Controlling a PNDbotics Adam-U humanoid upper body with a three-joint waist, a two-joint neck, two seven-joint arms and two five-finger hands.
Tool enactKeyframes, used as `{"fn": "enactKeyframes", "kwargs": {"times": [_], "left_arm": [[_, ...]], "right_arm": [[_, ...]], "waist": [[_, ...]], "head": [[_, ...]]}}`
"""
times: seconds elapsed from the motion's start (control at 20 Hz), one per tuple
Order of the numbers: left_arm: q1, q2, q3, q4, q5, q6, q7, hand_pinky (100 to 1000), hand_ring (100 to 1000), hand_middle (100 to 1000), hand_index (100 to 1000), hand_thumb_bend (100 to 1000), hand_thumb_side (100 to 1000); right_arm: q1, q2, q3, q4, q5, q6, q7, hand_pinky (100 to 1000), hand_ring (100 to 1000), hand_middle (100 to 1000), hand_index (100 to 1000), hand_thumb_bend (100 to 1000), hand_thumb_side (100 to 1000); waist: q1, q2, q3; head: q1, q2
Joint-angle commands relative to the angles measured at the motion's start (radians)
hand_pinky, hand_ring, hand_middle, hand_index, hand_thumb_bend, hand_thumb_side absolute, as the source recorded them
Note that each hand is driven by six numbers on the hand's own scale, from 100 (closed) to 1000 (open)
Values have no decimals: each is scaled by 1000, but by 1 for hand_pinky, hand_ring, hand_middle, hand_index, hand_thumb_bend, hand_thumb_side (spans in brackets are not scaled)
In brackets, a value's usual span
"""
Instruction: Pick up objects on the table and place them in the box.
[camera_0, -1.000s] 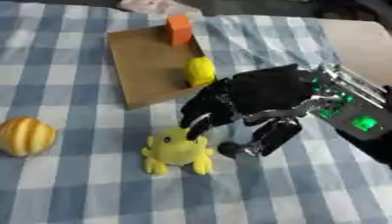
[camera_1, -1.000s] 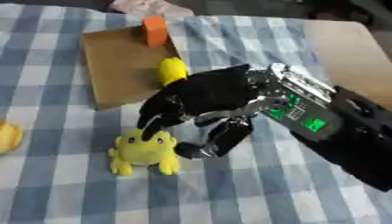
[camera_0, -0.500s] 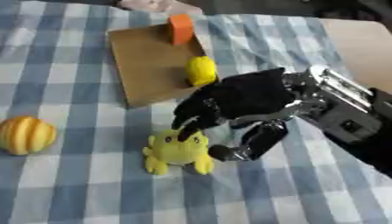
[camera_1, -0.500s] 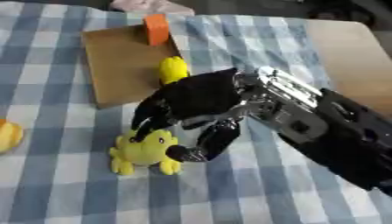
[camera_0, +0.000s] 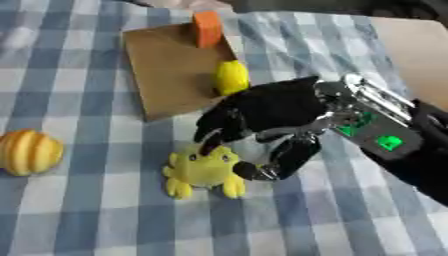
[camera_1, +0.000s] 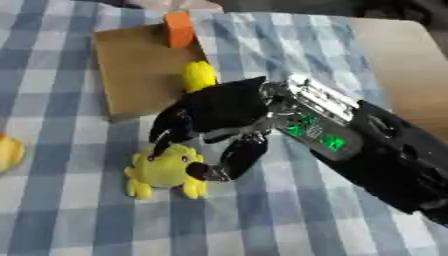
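right hand (camera_0: 262, 112), black, entering from the right of the frame and reaching toward the lower centre. its fingers (camera_0: 214, 131) curve downward and its thumb (camera_0: 278, 159) hooks in from the right, so the hand is half-closed around the top of a yellow plush toy (camera_0: 204, 170). fingertips touch the toy's upper edge and the thumb tip rests against its right side; whether the toy is lifted off the tabletop (camera_0: 79, 210) cannot be told.

the yellow plush toy lies just below centre on the blue-and-white checked tabletop, its small legs spread toward the lower edge of the frame and its face turned up; it is roughly round, with no clear long axis.

flat brown cardboard box (camera_0: 171, 65), upper centre of the frame, carrying an orange block (camera_0: 208, 28) at its far edge and a yellow oblong object (camera_0: 233, 77) near its right edge, long axis running from top to bottom of the frame. this yellow object sits just above the back of the hand.

striped yellow-orange round object (camera_0: 28, 151), left edge of the frame, well apart from the hand.

the left hand shows in neither view.
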Motion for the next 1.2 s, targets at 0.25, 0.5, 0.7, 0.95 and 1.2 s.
{"fn": "enactKeyframes", "kwargs": {"times": [0.25,0.5,0.7,0.95,1.2], "left_arm": [[-11,8,-1,-21,-4,1,-3,988,763,716,859,100,647],[-15,6,-3,-21,-5,1,-6,989,762,712,857,100,651],[-21,5,-4,-21,-6,0,-6,989,761,710,854,100,653],[-26,4,-5,-21,-5,-1,-4,989,759,707,852,100,653],[-27,5,-4,-21,-4,-1,0,988,757,707,849,100,652]], "right_arm": [[-25,13,-8,84,56,-34,0,871,946,884,1000,100,335],[-44,36,-1,150,89,-56,8,872,948,887,1000,100,418],[-54,47,14,187,144,-92,11,871,949,888,1000,100,474],[-60,63,19,216,177,-111,-36,842,911,717,821,100,302],[-58,65,19,207,155,-118,-128,774,769,488,650,100,260]], "waist": [[2,-3,4],[-1,11,10],[-6,21,16],[-11,27,24],[-14,23,24]], "head": [[-5,-14],[-7,-14],[-10,-13],[-8,-11],[-4,-9]]}}
